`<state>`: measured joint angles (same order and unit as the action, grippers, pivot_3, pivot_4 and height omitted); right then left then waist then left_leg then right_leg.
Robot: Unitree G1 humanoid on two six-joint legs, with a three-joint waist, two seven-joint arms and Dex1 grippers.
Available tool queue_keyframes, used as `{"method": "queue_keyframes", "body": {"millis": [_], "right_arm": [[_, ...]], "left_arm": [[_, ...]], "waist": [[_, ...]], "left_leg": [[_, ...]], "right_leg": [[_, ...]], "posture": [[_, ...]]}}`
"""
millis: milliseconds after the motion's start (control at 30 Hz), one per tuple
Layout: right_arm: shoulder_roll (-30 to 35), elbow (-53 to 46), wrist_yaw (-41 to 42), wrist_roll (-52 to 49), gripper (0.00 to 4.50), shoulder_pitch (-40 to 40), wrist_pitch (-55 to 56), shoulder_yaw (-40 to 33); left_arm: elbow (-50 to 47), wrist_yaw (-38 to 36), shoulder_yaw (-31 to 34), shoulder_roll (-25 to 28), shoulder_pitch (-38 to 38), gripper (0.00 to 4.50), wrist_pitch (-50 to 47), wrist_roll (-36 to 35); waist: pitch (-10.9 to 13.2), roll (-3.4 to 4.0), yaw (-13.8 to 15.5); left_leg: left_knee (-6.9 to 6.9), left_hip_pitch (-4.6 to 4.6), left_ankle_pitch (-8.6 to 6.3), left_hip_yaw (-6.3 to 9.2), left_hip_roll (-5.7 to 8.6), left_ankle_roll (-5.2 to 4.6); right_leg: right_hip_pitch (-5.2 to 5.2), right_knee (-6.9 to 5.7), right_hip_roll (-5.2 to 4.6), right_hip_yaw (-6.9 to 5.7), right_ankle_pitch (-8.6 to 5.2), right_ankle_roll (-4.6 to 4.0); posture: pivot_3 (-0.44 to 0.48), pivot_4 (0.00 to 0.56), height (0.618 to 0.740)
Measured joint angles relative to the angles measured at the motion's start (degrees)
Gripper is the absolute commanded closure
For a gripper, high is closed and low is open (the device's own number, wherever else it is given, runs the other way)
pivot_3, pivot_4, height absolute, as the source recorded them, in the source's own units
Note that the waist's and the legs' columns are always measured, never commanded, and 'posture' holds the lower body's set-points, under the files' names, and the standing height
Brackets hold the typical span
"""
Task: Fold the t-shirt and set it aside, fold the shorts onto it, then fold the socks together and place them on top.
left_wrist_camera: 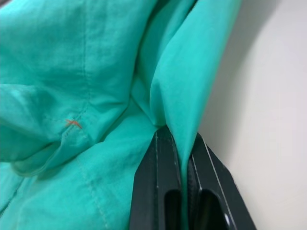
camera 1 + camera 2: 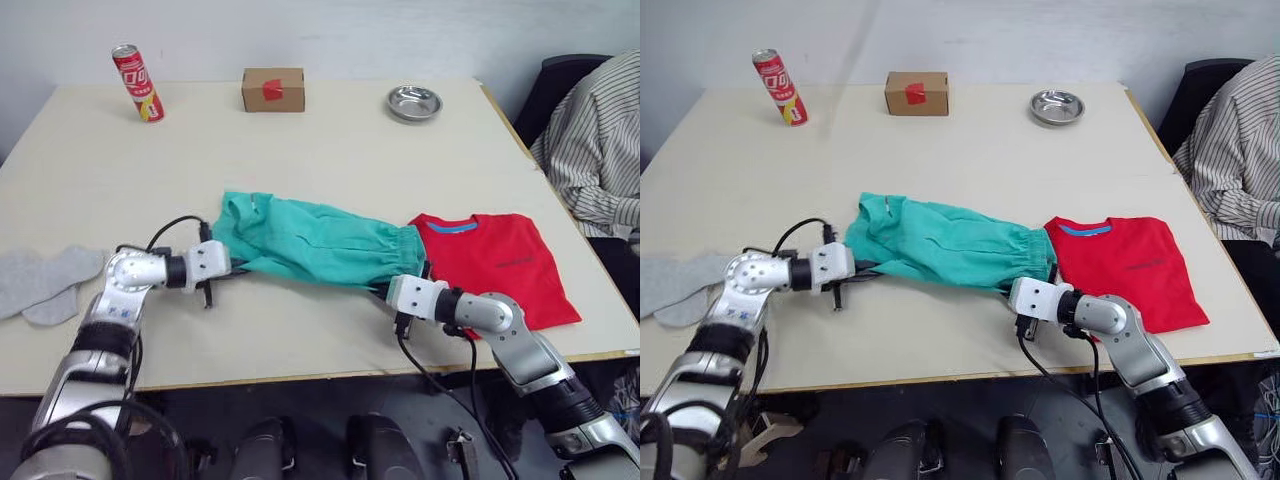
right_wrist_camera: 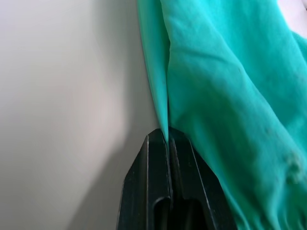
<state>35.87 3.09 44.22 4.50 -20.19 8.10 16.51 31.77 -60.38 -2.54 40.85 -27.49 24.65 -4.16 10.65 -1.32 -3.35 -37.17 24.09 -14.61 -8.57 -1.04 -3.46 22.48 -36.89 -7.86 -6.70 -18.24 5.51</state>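
Observation:
The teal shorts [image 2: 300, 240] lie stretched across the middle of the table, waistband end touching the folded red t-shirt [image 2: 500, 265] on the right. My left gripper [image 2: 240, 268] is shut on the shorts' near left edge, the fabric pinched between its fingers [image 1: 158, 191]. My right gripper [image 2: 383, 288] is shut on the near right edge by the waistband, a thin fold of teal cloth [image 3: 201, 86] caught between its fingers [image 3: 156, 191]. The grey socks [image 2: 45, 283] lie flat at the table's far left, beside my left arm.
Along the table's back edge stand a red can [image 2: 137, 83], a small cardboard box [image 2: 273, 89] and a metal bowl [image 2: 414, 102]. A person in a striped shirt [image 2: 600, 140] sits at the right side. The table's front edge [image 2: 300, 378] runs just below both arms.

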Motion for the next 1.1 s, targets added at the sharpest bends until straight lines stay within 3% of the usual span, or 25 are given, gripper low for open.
{"method": "queue_keyframes", "body": {"millis": [167, 300, 533, 633, 767, 867, 967, 1067, 1100], "right_arm": [[-0.94, 4.65, 3.47, -1.48, 4.50, -1.32, 8.35, 0.92], [-0.73, 5.87, 7.84, -4.34, 4.50, -0.56, 12.29, 1.03], [2.09, -2.36, 10.45, -8.06, 4.50, 8.81, 10.54, -0.14], [2.10, -5.42, 9.82, -8.57, 4.50, 11.58, 7.72, -1.08], [2.03, -7.32, 9.35, -10.77, 3.55, 12.91, 3.31, -2.45], [1.96, -8.87, 10.03, -14.62, 2.49, 14.30, -0.65, -4.02], [3.36, -14.85, 14.27, -26.77, 1.45, 17.37, -9.40, -7.18], [8.02, -21.25, 19.24, -40.64, 1.45, 19.06, -19.57, -12.45], [8.81, -22.60, 20.55, -44.40, 1.85, 19.06, -22.53, -13.92]], "left_arm": [[-27.56, 3.98, 7.88, 4.16, 24.74, 4.45, -10.47, -5.33], [-41.34, 8.15, 12.79, 4.16, 37.45, 4.45, -17.59, -6.85], [-49.98, 12.33, 15.95, 1.67, 46.60, 4.45, -22.25, -7.52], [-50.95, 12.79, 16.76, 0.85, 47.50, 3.83, -23.73, -8.50], [-51.03, 11.13, 20.21, 1.26, 49.23, 2.53, -24.65, -11.16], [-54.16, 5.64, 24.34, 3.50, 53.34, 1.54, -31.72, -21.65], [-56.20, 0.76, 30.66, 8.10, 55.63, 1.53, -39.46, -30.11], [-56.27, -1.05, 36.94, 10.91, 54.14, 1.53, -45.44, -36.86], [-56.58, -1.02, 37.46, 11.37, 52.57, 1.96, -47.55, -38.87]], "waist": [[0.06, 0.09, -0.54], [0.10, 0.13, 0.93], [0.09, 0.14, 1.97], [0.08, 0.15, 1.89], [0.08, 0.16, 1.87], [0.08, 0.15, 1.86], [0.17, 0.30, 2.04], [0.22, 0.40, 1.99], [0.21, 0.38, 1.99]], "left_leg": [[0.05, 0.00, -0.05, 0.04, -0.07, 0.04], [0.03, -0.03, -0.29, 0.10, 0.00, 0.26], [0.13, -0.04, -0.37, 0.11, 0.09, 0.33], [0.15, -0.04, -0.37, 0.11, 0.08, 0.34], [0.16, -0.04, -0.39, 0.11, 0.08, 0.34], [0.21, -0.01, -0.43, 0.14, 0.05, 0.35], [0.21, 0.05, -0.44, 0.17, 0.06, 0.33], [0.21, -0.03, -0.57, 0.18, 0.06, 0.09], [0.21, -0.04, -0.63, 0.20, 0.05, 0.00]], "right_leg": [[-0.04, 0.19, 0.07, 0.04, -0.02, -0.02], [-0.09, 0.48, -0.10, 0.06, -0.02, -0.02], [-0.07, 0.58, -0.23, 0.06, -0.02, -0.03], [-0.05, 0.58, -0.22, 0.05, -0.02, -0.03], [-0.06, 0.65, -0.22, 0.05, -0.03, -0.04], [-0.06, 0.77, -0.22, 0.04, -0.04, -0.06], [-0.05, 0.82, -0.22, 0.03, -0.04, -0.07], [-0.16, 0.90, -0.22, 0.03, -0.03, -0.07], [-0.16, 0.90, -0.22, 0.03, -0.03, -0.07]], "posture": [[0.000, 0.150, 0.740], [0.000, 0.150, 0.740], [0.000, 0.150, 0.740], [0.000, 0.150, 0.740], [0.000, 0.150, 0.740], [0.000, 0.150, 0.740], [0.000, 0.150, 0.740], [0.000, 0.150, 0.740], [0.000, 0.150, 0.740]]}}
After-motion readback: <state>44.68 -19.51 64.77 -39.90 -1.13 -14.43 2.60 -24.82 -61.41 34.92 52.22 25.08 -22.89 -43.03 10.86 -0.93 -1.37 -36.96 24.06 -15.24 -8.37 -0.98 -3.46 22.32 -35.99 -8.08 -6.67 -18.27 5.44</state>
